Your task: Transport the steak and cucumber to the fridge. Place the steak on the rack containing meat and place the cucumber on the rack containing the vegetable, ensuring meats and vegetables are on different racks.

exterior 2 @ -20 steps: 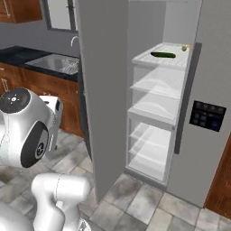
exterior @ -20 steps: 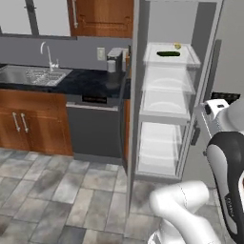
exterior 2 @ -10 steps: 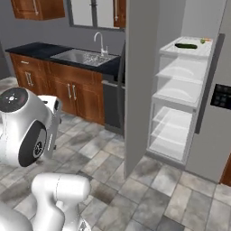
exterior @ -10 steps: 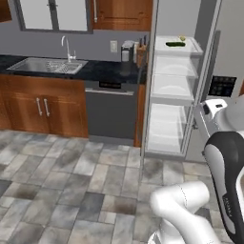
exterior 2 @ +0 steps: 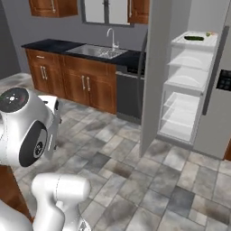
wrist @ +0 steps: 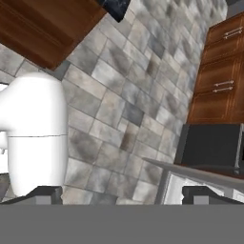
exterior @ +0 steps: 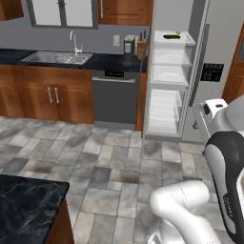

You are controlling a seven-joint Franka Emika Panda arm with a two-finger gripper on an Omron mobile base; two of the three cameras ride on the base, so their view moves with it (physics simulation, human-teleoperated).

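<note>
Fridge (exterior: 206,102) standing open across the tiled floor (exterior: 109,167), cucumber (exterior: 171,36) lying on its top shelf (exterior: 173,40) beside a small yellow-green item (exterior 2: 208,34). Jaws spread wide, gripping nothing, pointing down at floor tiles.

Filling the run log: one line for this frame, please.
fridge: door open | cucumber: on top rack | gripper: open, holding nothing, over floor | steak: not placed
</note>
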